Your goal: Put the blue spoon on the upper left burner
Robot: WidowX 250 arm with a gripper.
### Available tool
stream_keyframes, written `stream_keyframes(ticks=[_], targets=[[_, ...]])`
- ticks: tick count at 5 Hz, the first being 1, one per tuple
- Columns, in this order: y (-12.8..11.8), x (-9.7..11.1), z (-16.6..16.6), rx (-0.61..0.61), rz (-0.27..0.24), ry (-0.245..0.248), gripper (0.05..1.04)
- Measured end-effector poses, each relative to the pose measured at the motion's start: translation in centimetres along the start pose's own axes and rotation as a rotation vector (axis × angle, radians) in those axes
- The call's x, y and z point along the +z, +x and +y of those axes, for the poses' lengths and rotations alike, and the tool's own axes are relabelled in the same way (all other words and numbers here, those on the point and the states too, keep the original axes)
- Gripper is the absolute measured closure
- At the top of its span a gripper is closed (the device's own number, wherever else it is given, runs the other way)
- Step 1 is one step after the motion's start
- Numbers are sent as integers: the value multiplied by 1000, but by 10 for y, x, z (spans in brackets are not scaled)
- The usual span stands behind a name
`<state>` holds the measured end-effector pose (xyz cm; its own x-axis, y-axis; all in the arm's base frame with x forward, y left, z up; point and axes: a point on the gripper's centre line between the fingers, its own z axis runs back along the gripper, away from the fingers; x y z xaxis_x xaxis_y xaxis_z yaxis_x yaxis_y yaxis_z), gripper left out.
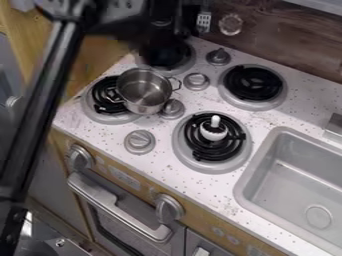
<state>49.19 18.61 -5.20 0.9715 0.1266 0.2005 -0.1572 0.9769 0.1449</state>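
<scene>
Containers comprised a silver metal two-handled pot (142, 91), its inner floor exposed, partly over the black-coiled lower left burner (101, 113), and a grey rectangular sink basin (253, 162) with a circular drain (318, 217). The black gripper (159, 41) hung near the upper left burner (189, 56); its aperture and the blue spoon's position could not be determined.

Soft light brightens the counter (160, 150); small glints sit on the pot (143, 92); the rear left burner (180, 59) looks dark.

Matte black arm (110, 17); long, slim, straight link (44, 102), pale sheen lengthwise; chunky dark joint.
</scene>
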Motion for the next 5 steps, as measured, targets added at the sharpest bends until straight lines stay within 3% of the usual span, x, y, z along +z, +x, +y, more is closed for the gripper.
stream_keyframes(ticks=[1,2,3,4,5], targets=[[-4,44,-5,22,-89,-6,90],[-22,81,-21,29,-152,-42,90],[-50,92,-33,20,-70,-39,89],[-92,98,-48,63,73,25,90],[-92,105,-57,43,63,33,90]])
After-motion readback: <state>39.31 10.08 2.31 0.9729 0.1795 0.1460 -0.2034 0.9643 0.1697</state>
